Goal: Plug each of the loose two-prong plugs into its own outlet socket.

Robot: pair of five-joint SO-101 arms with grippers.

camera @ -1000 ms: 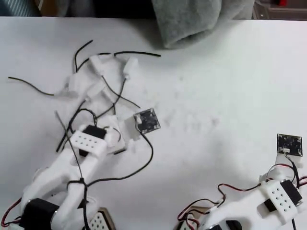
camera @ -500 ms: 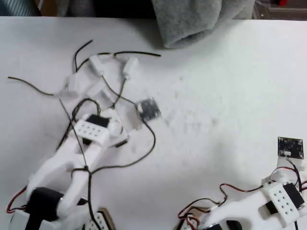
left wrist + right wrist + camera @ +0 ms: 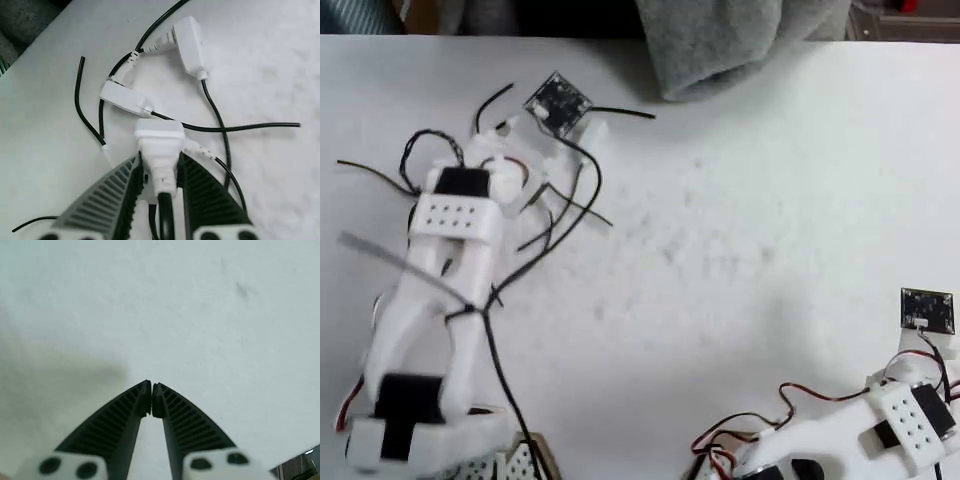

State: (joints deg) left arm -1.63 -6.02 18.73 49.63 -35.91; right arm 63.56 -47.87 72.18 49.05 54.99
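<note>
In the left wrist view my left gripper (image 3: pixel 159 167) is shut on a white plug (image 3: pixel 159 145), whose black cord runs back between the fingers. Just beyond it on the table lie two more white connector pieces, one near (image 3: pixel 122 97) and one farther off (image 3: pixel 192 42), joined by black cords. From above, the left arm (image 3: pixel 455 215) stretches to the far left part of the table, over the tangle of white pieces (image 3: pixel 592 132) and black cords (image 3: pixel 570 195). My right gripper (image 3: pixel 151 397) is shut on nothing above bare table, and its arm (image 3: pixel 905 425) sits at the near right corner.
A grey cloth (image 3: pixel 720 45) hangs over the table's far edge. Loose black cord ends (image 3: pixel 380 178) spread to the left of the tangle. The white tabletop (image 3: pixel 750 230) stretches open between the two arms.
The left arm has swung from the table's near-left middle toward the far left, dragging the cords along. The right arm has stayed almost still.
</note>
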